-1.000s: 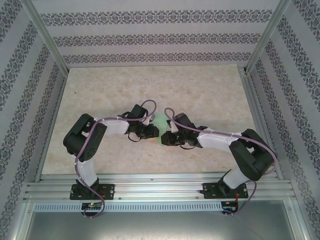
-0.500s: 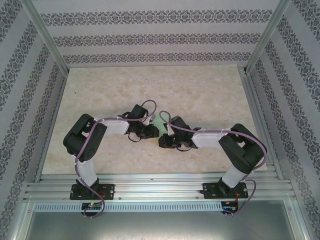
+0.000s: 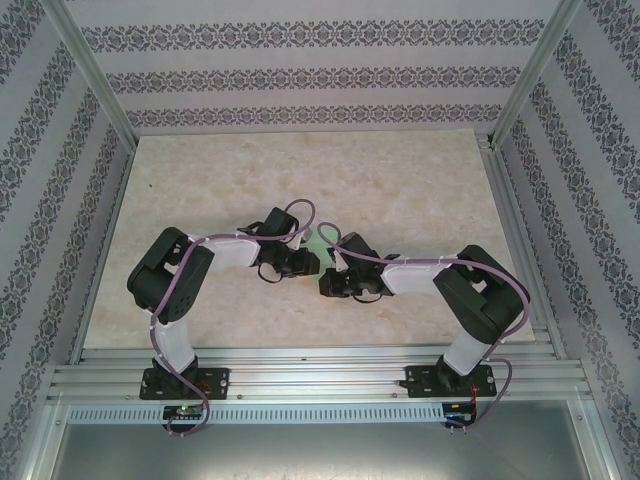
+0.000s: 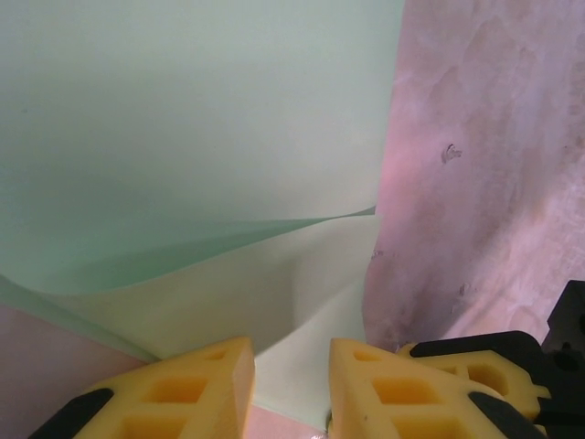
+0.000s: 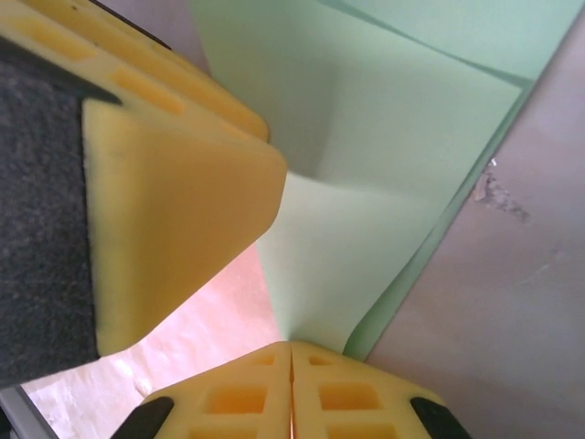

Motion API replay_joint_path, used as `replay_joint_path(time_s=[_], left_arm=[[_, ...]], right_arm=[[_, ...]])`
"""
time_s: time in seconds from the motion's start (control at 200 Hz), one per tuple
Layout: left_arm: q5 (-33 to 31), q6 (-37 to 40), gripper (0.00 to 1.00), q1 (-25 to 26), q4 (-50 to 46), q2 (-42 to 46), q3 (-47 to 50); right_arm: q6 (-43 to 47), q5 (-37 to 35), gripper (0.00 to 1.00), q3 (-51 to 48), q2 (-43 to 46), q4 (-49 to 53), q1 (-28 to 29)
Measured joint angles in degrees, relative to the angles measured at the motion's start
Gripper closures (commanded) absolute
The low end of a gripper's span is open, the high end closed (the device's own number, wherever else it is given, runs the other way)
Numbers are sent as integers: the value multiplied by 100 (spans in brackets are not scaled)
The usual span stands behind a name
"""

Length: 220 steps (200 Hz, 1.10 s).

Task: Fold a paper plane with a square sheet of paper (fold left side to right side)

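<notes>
The pale mint-green sheet of paper (image 3: 318,239) lies near the middle of the marbled surface (image 3: 400,180), and both arms reach in to it. From overhead, little of the sheet shows between the two wrists.

The left tool (image 4: 291,363) sits at the sheet's edge with its yellow fingers (image 4: 196,384) parted. A lower layer of the sheet runs into the gap between them and nothing squeezes it, so this tool is released. Just beyond those fingers, an upper layer of the sheet curls up off the lower one in a soft bend with no sharp crease.

The right tool (image 5: 292,358) is clenched, its two fingertips pressed flat together. The sheet narrows down into their seam, so it is pinching the paper there. One broad yellow finger (image 5: 174,183) of the left tool stands just beside the sheet, to one side of that pinch.
</notes>
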<state>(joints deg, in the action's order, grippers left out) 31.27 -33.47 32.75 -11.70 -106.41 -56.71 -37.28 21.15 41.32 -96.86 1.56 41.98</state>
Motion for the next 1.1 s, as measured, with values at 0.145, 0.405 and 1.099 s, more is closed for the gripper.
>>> replay_joint_path(time_s=[0.145, 0.405, 1.099], left_arm=[[-199, 136, 67, -55, -286, -7, -177], [-483, 348, 65, -457, -544, -214, -616], [-249, 772, 68, -1014, -675, 951, -476]], right_arm=[[-15, -39, 99, 116, -59, 146, 46], [-15, -72, 99, 267, -120, 367, 83], [-17, -131, 98, 348, -146, 474, 116]])
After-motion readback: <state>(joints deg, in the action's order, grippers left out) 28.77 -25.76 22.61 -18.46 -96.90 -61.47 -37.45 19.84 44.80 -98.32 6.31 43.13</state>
